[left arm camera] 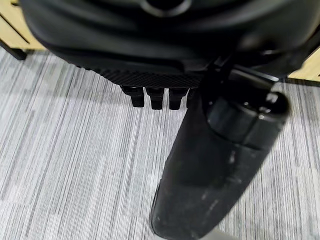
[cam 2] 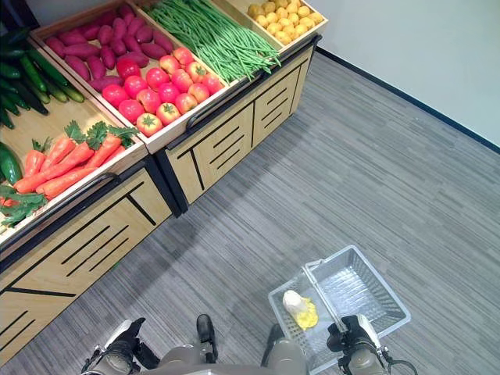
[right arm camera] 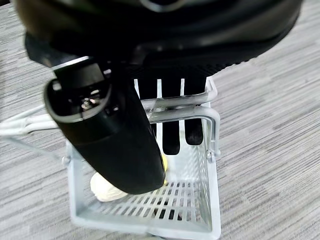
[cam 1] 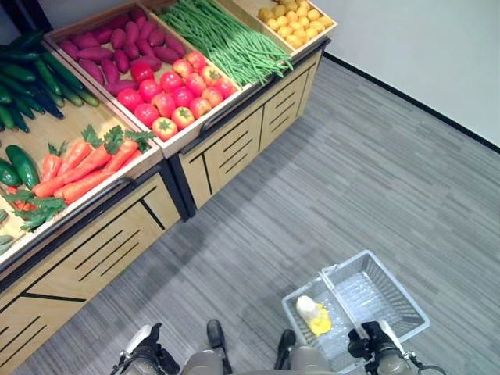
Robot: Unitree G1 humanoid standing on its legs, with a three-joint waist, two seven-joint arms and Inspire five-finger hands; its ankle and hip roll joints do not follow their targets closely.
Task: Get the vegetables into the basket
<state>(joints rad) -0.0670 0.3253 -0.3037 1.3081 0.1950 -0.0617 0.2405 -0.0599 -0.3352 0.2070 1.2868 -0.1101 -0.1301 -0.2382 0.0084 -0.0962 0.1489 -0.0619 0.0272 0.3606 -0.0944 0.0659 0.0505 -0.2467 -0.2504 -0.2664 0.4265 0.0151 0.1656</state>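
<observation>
Left hand point(left arm camera: 165, 60), low at the robot's left side over bare grey floor point(cam 1: 351, 180), has its fingers spread and holds nothing; right hand point(right arm camera: 165, 90) hangs with its fingers curled round the handle point(right arm camera: 182, 107) of one grey wire basket point(cam 1: 391, 301). On the stand point(cam 1: 117, 242), left to right: cucumbers point(cam 1: 31, 74), carrots point(cam 1: 82, 168), purple sweet potatoes point(cam 1: 109, 43), tomatoes point(cam 1: 172, 94), green beans point(cam 1: 226, 39), yellow fruit point(cam 1: 297, 19), too many to count. One Chinese cabbage point(cam 1: 312, 312) lies inside the basket, to the left of the right hand.
</observation>
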